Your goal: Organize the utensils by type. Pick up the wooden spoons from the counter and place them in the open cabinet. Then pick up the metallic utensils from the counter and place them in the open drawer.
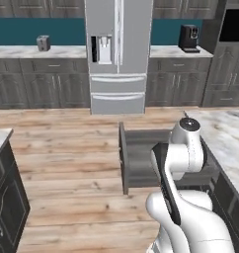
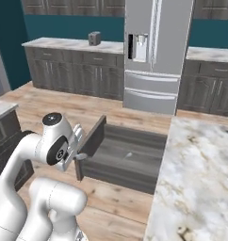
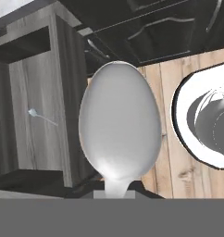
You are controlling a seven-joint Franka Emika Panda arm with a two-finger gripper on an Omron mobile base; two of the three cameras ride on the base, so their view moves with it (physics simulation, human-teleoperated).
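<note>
A silver-grey metal spoon (image 3: 119, 134) stands close before the hand camera, bowl up, its neck running down into my gripper (image 3: 117, 192), which is shut on it. Left of the spoon in the hand view lies the open drawer (image 3: 37, 92), a dark grey wood-grain box with a small slim metal utensil (image 3: 40, 115) on its floor. From the base, the open drawer (image 1: 141, 153) juts out from under the marble counter (image 1: 230, 133), and my hand hangs at its front corner with the gripper (image 2: 78, 170) pointing down. The wooden spoons and the open cabinet are out of view.
A steel fridge (image 1: 119, 54) stands across the wood floor (image 1: 67, 148), flanked by dark grey floor cabinets. The drawer's front panel (image 2: 93, 136) stands right beside my hand. Another marble-topped cabinet (image 1: 3, 188) sits at the left. The counter (image 2: 200, 179) fills the right.
</note>
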